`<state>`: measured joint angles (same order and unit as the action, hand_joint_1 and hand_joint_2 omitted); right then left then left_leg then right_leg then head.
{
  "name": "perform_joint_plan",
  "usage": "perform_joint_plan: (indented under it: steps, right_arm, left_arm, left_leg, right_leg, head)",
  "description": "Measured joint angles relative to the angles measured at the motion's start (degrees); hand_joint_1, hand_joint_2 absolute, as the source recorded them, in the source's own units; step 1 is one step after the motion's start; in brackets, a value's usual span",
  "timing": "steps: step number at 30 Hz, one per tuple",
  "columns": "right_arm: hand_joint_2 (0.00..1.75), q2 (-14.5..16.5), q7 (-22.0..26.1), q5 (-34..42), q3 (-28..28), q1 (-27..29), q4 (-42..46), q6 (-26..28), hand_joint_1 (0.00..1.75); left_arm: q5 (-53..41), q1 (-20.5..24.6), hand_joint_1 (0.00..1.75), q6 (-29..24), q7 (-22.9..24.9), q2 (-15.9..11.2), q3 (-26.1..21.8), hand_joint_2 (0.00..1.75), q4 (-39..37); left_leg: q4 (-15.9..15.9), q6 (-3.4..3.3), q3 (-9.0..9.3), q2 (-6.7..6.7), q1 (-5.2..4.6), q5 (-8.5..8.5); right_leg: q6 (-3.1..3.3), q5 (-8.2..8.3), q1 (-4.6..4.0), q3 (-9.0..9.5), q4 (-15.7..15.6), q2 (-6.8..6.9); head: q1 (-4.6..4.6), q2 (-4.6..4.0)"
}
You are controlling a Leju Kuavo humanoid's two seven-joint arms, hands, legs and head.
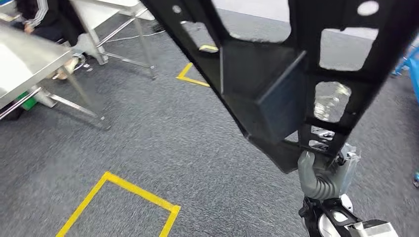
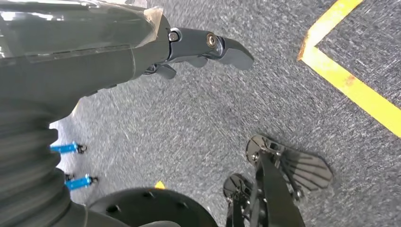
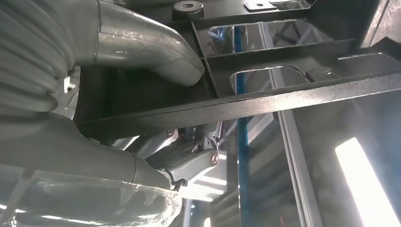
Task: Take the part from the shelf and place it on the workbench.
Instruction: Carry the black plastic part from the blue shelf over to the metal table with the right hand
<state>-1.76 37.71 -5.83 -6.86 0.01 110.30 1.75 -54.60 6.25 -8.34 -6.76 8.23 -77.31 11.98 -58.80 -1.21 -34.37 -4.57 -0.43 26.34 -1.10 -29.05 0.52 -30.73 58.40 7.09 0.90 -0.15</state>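
A large black metal part (image 1: 276, 64) with cut-out windows and a box-shaped block fills the upper right of the head view, held up above the carpet. My right hand (image 1: 321, 175) grips its lower edge from below. In the right wrist view the grey thumb (image 3: 156, 52) presses on the black frame (image 3: 265, 101) while the fingers (image 3: 189, 156) wrap under it. My left hand (image 2: 203, 49) hangs over the grey carpet, fingers stretched out with nothing in them. A steel workbench (image 1: 24, 59) stands at the far left.
Yellow tape marks a square (image 1: 126, 195) on the grey carpet in front and another corner (image 1: 190, 76) farther off. A second table's legs (image 1: 128, 34) stand at the back, with a seated person (image 1: 39, 19) at the top left. Blue equipment (image 1: 407, 64) is at the right edge.
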Motion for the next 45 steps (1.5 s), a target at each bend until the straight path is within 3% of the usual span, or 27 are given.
perform_joint_plan:
  steps: [2,3,4,6,8,9,10,12,13,15,17,19,21,23,24,26,28,30,32,33,35,37,39,40,41,43,45]
  right_arm:
    - [1.75,0.1,0.0,0.2,-0.1,-0.6,-0.8,-0.1,1.75]
    - [1.75,0.1,0.0,0.2,-0.2,-0.7,-1.1,-0.1,1.75]
    - [1.75,0.2,0.1,0.3,-0.2,-0.9,-1.3,-0.1,1.75]
    - [1.75,0.1,0.1,0.2,-0.1,-0.7,-1.7,0.4,1.75]
    - [1.75,0.0,0.1,0.2,-0.1,-0.1,-2.0,0.8,1.75]
    - [1.75,0.0,0.1,0.1,-0.1,0.3,-2.0,0.9,1.75]
    - [1.75,-0.1,0.1,0.2,0.0,0.5,-2.0,0.9,1.75]
    - [1.75,-0.2,0.1,0.2,0.0,0.8,-2.0,1.0,1.75]
    - [1.75,-0.3,0.1,0.3,0.0,0.8,-2.1,1.0,1.75]
    - [1.75,-0.4,0.1,0.3,0.0,0.8,-2.1,1.0,1.75]
    - [1.75,-0.4,0.1,0.3,0.0,0.8,-2.0,1.0,1.75]
    - [1.75,-0.4,0.1,0.3,0.1,0.8,-2.0,0.9,1.75]
    - [1.75,-0.4,0.1,0.4,0.1,0.8,-2.0,0.9,1.75]
    - [1.75,-0.5,0.1,0.4,0.1,0.9,-2.0,0.9,1.75]
    - [1.75,-0.5,0.1,0.4,0.1,0.9,-2.0,0.9,1.75]
    - [1.75,-0.5,0.1,0.3,0.1,0.9,-2.0,0.9,1.75]
    - [1.75,-0.5,0.1,0.3,0.1,0.8,-2.0,0.9,1.75]
    - [1.75,-0.6,0.1,0.3,0.0,0.9,-2.0,1.0,1.75]
    - [1.75,-0.6,0.1,0.3,-0.1,0.9,-2.0,1.1,1.75]
    - [1.75,-0.6,0.1,0.3,-0.1,0.9,-2.0,1.1,1.75]
    - [1.75,-0.7,0.1,0.3,-0.2,0.9,-1.9,1.1,1.75]
    - [1.75,-0.9,0.1,0.3,-0.2,1.3,-1.8,1.2,1.75]
    - [1.75,-1.0,0.1,0.3,-0.3,1.6,-1.8,1.3,1.75]
    - [1.75,-1.0,0.1,0.3,-0.3,1.7,-1.8,1.3,1.75]
    - [1.75,-1.1,0.1,0.3,-0.3,1.8,-1.8,1.3,1.75]
    - [1.75,-1.1,0.1,0.2,-0.3,1.8,-1.7,1.4,1.75]
    - [1.75,-1.2,0.1,0.2,-0.3,1.9,-1.6,1.4,1.75]
  left_arm:
    - [0.0,-0.1,0.00,-0.2,0.2,0.0,0.0,1.75,0.0]
    - [-0.1,-0.2,0.00,-0.2,0.3,0.0,0.0,1.75,0.0]
    - [-0.3,-0.3,0.00,-0.3,0.4,0.0,0.0,1.75,0.0]
    - [-0.7,-0.2,0.00,-0.1,0.7,-0.1,0.0,1.75,0.0]
    - [-1.0,-0.1,0.00,0.1,1.1,-0.1,0.0,1.75,0.0]
    - [-1.2,-0.2,0.00,0.2,1.2,-0.2,0.0,1.75,0.0]
    - [-1.2,-0.3,0.00,0.3,1.2,-0.2,0.0,1.75,0.0]
    - [-1.3,-0.4,0.00,0.5,1.3,-0.2,0.0,1.75,0.0]
    - [-1.3,-0.4,0.00,0.6,1.3,-0.3,0.0,1.75,0.0]
    - [-1.4,-0.4,0.00,0.6,1.2,-0.3,0.0,1.75,0.0]
    - [-1.6,-0.6,0.00,0.5,1.1,-0.5,0.0,1.75,0.0]
    - [-1.7,-0.8,0.00,0.5,1.1,-0.5,0.0,1.75,0.0]
    - [-1.7,-0.5,0.00,0.3,1.1,-0.5,0.0,1.75,0.0]
    - [-1.7,-0.4,0.00,0.1,1.1,-0.5,0.0,1.75,-0.1]
    - [-1.7,-0.4,0.00,0.0,1.1,-0.5,0.0,1.75,-0.1]
    - [-1.6,-0.5,0.00,-0.2,1.1,-0.5,0.0,1.75,-0.1]
    - [-1.6,-0.4,0.00,-0.3,1.1,-0.6,0.0,1.75,-0.1]
    - [-1.5,-0.2,0.00,-0.4,1.0,-0.7,0.0,1.75,-0.1]
    - [-1.4,-0.3,0.00,-0.6,0.9,-0.8,0.0,1.75,-0.1]
    - [-1.2,-0.4,0.00,-0.7,0.7,-0.7,0.0,1.75,-0.1]
    - [-1.0,-0.4,0.00,-0.9,0.5,-0.8,0.0,1.75,-0.1]
    - [-1.0,-0.2,0.00,-1.0,0.2,-0.8,0.0,1.75,-0.1]
    - [-1.0,-0.1,0.00,-0.8,-0.4,-0.7,0.0,1.75,-0.1]
    - [-1.0,-0.2,0.00,-0.7,-0.8,-0.7,0.0,1.75,-0.1]
    - [-0.9,-0.3,0.00,-0.6,-1.2,-0.6,0.0,1.75,-0.1]
    - [-0.8,-0.4,0.00,-0.5,-2.1,-0.6,0.0,1.75,-0.1]
    - [-0.8,-0.4,0.00,-0.5,-2.8,-0.6,0.0,1.75,-0.1]
  left_leg:
    - [0.2,-0.65,-0.08,1.56,-0.06,-0.21]
    - [0.5,-0.99,0.11,2.31,0.05,-0.40]
    - [0.8,-1.36,0.30,3.03,0.25,-0.65]
    - [1.1,-1.79,0.44,4.51,0.52,-0.96]
    - [1.0,-1.92,0.36,6.32,0.59,-1.02]
    - [1.0,-1.91,0.37,7.30,0.62,-1.02]
    - [1.0,-1.87,0.43,8.25,0.66,-0.99]
    - [0.8,-1.58,0.51,10.04,0.84,-0.86]
    - [0.6,-1.27,0.46,10.85,0.82,-0.71]
    - [0.4,-0.54,0.17,11.99,0.74,-0.56]
    - [0.5,0.16,-0.11,12.58,0.83,-0.67]
    - [-0.7,0.72,-0.76,10.19,0.80,0.13]
    - [-5.9,1.10,-3.31,6.47,0.74,3.13]
    - [-13.3,1.39,-7.12,5.20,0.93,6.31]
    - [-15.4,1.46,-8.24,5.05,1.00,6.72]
    - [-13.0,1.33,-7.03,4.49,1.03,4.50]
    - [-5.2,0.78,-2.86,1.84,0.73,1.20]
    - [-0.5,0.16,-0.36,-0.11,0.26,-0.06]
    - [0.1,-0.38,-0.22,0.92,-0.05,-0.11]
    - [0.4,-0.69,-0.06,1.67,0.04,-0.30]
    - [1.0,-1.39,0.36,3.22,0.46,-0.81]
    - [1.2,-1.77,0.39,4.89,0.70,-1.10]
    - [1.2,-1.84,0.28,6.80,0.71,-1.15]
    - [1.1,-1.81,0.29,7.75,0.74,-1.16]
    - [1.1,-1.75,0.33,8.68,0.81,-1.15]
    - [0.8,-1.38,0.34,10.47,0.97,-1.08]
    - [0.6,-0.67,0.06,11.95,0.90,-1.01]
  right_leg:
    - [-0.63,-0.23,-0.05,0.29,-0.1,1.03]
    - [-0.92,-0.53,0.04,0.29,0.2,0.31]
    - [-1.05,-1.22,0.09,-0.14,1.3,-1.26]
    - [-0.82,-3.77,0.28,-2.87,7.1,-5.20]
    - [-0.75,-6.05,0.34,-6.72,14.2,-6.60]
    - [-1.07,-6.05,0.38,-7.75,15.6,-6.73]
    - [-1.59,-5.09,0.47,-7.69,14.7,-6.87]
    - [-2.83,-1.49,0.91,-4.94,7.5,-8.18]
    - [-3.01,0.00,1.05,-3.43,3.9,-9.22]
    - [-2.37,1.34,1.06,-1.82,0.4,-10.40]
    - [-1.16,1.53,0.89,-1.67,0.4,-9.54]
    - [-0.25,1.70,1.04,-1.55,0.2,-8.39]
    - [0.46,1.60,1.03,-1.43,0.1,-6.95]
    - [0.86,1.40,0.79,-1.38,0.1,-5.23]
    - [0.94,1.31,0.70,-1.34,0.1,-4.38]
    - [0.98,1.14,0.61,-1.14,0.1,-2.82]
    - [0.73,0.83,0.35,-0.77,0.1,-1.45]
    - [0.20,0.47,-0.10,-0.42,0.1,-0.22]
    - [-0.40,0.27,-0.30,0.03,-0.1,1.15]
    - [-0.71,0.08,-0.25,0.20,-0.1,1.08]
    - [-0.97,-1.37,-0.10,-0.65,2.3,-1.75]
    - [-0.70,-4.24,0.14,-3.96,9.1,-5.45]
    - [-0.80,-5.94,0.24,-7.16,15.0,-6.51]
    - [-1.21,-5.54,0.30,-7.58,15.4,-6.66]
    - [-1.78,-4.29,0.42,-6.91,13.5,-6.90]
    - [-2.89,-0.96,0.89,-3.63,6.0,-8.63]
    - [-2.62,0.78,1.06,-1.32,0.9,-10.17]
  head:
    - [-0.11,0.00]
    - [-0.16,0.00]
    - [-0.23,0.00]
    - [-0.54,0.00]
    - [-0.71,0.00]
    - [-0.71,0.00]
    - [-0.71,0.00]
    - [-0.73,0.00]
    - [-0.77,0.00]
    - [-0.78,0.00]
    - [-0.73,0.00]
    - [-0.51,0.00]
    - [-0.15,0.00]
    - [0.01,0.00]
    - [0.03,0.00]
    - [0.03,0.00]
    - [0.04,0.00]
    - [-0.06,0.00]
    - [-0.16,0.00]
    - [-0.19,0.00]
    - [-0.29,0.00]
    - [-0.60,0.00]
    - [-0.83,0.00]
    - [-0.83,0.00]
    - [-0.83,0.00]
    - [-0.85,0.00]
    - [-0.88,0.00]
